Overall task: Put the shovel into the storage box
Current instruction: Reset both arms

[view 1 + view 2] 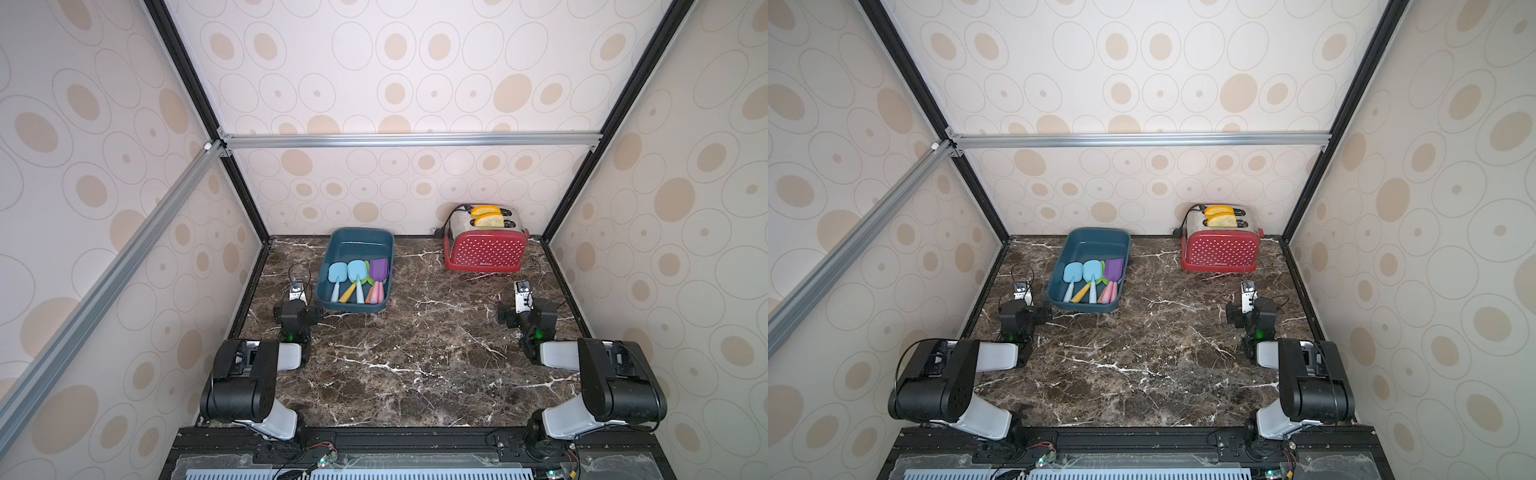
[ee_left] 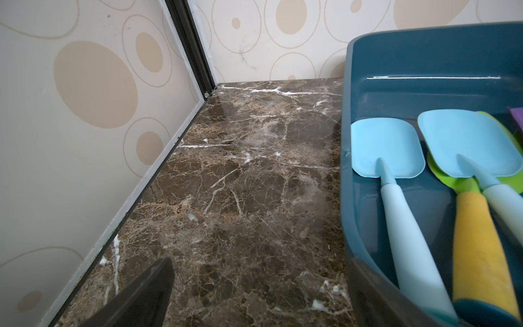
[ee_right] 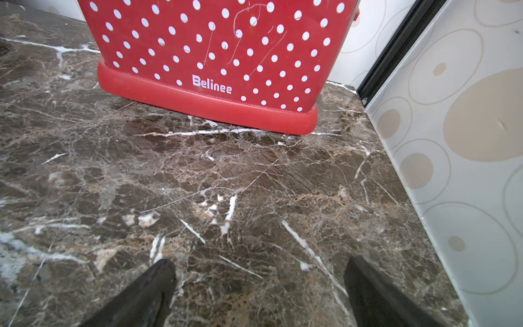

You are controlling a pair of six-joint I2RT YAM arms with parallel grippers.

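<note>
The storage box is a dark teal tub at the back left of the marble table. Several toy shovels lie side by side in its near half: two light blue ones, a green one with a yellow handle, and a purple one with a pink handle. My left gripper hovers low just left of the box's near corner, open and empty; both fingers show. My right gripper is open over bare marble on the right side.
A red polka-dot toaster with bread slices in its slots stands at the back right, just ahead of the right gripper. Patterned enclosure walls close in the left, right and back edges of the table.
</note>
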